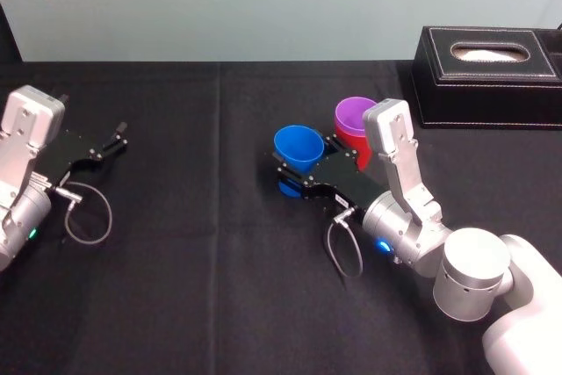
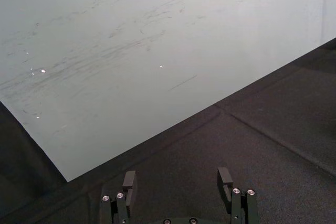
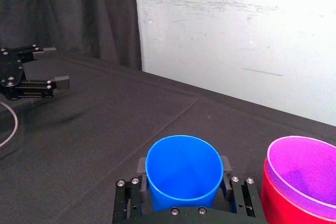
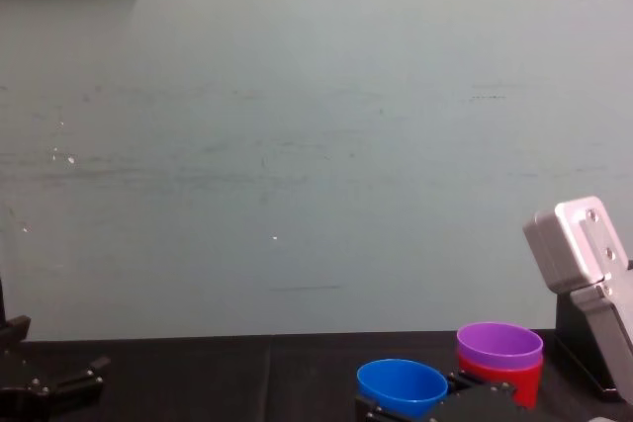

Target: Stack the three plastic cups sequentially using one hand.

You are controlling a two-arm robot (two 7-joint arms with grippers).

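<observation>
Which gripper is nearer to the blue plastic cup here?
Right. The right gripper is closing its jaws around the blue tapered plastic cup; the left gripper sits open, far off to the cup's left.

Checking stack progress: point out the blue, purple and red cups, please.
blue cup (image 3: 184, 169): right wrist view, inner wall of its open mouth.
purple cup (image 3: 307, 169): right wrist view, inner wall.
red cup (image 3: 275, 206): right wrist view, outer side below the purple rim.
</observation>
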